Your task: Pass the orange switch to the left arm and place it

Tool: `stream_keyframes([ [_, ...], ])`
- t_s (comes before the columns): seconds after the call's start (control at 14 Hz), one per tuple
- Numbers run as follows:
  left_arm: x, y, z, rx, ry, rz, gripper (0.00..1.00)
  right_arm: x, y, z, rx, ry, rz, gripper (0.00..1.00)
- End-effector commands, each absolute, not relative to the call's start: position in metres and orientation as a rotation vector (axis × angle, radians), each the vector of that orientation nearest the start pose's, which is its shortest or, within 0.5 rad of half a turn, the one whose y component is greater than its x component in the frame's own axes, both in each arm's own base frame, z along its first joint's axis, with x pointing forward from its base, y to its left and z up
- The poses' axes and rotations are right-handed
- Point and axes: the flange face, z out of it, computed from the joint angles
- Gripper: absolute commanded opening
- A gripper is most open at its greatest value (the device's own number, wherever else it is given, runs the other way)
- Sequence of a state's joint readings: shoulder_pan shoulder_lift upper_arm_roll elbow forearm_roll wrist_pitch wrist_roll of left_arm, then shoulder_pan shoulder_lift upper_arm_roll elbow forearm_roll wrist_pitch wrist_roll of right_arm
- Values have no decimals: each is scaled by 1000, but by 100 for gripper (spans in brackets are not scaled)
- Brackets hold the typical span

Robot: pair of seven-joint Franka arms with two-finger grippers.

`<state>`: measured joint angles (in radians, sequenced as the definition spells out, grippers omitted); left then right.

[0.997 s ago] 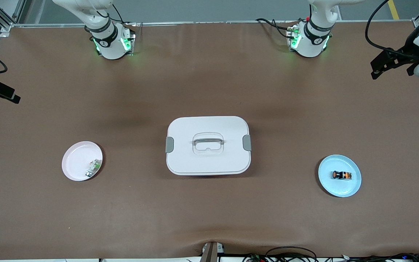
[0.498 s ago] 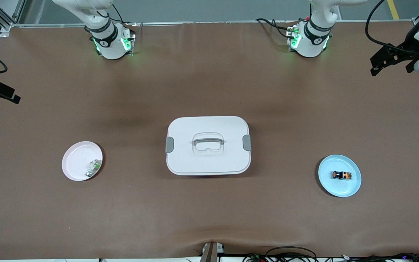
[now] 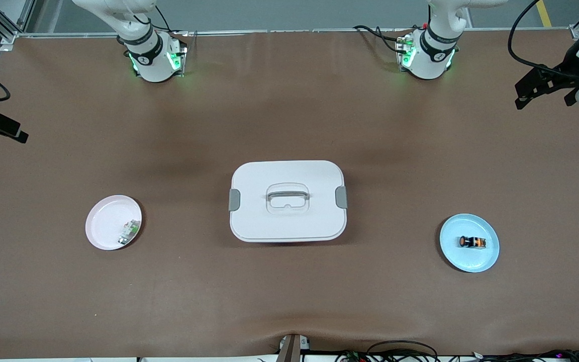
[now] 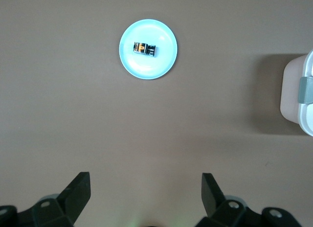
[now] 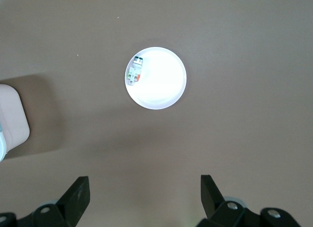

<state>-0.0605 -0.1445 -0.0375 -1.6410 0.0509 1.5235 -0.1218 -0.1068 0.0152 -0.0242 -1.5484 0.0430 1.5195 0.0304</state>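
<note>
Since a second ago, only the left gripper (image 3: 546, 89) has shifted slightly, up in the air over the table's edge at the left arm's end, fingers spread apart and empty. Over the other end the right gripper (image 5: 145, 196) waits, equally wide. The orange switch (image 3: 472, 242) lies on the pink plate, well apart from the box (image 3: 287, 221), which stands mid-table.

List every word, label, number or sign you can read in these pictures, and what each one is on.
No readable text anywhere.
Battery on the blue plate: orange marks, too small to read.
Orange switch on the pink plate: nothing legible.
Box: plain lid, no label.
</note>
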Motion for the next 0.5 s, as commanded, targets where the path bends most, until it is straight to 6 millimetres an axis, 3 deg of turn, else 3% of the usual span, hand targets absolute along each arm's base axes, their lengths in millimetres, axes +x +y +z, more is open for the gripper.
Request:
stream_keyframes([
  [0.0, 509, -49, 664, -3122, -17, -15, 100, 553, -69, 626, -3097, 250, 69, 100],
  [0.43, 509, -44, 659, -3119, -29, 40, 100, 552, -68, 627, -3097, 248, 67, 100],
])
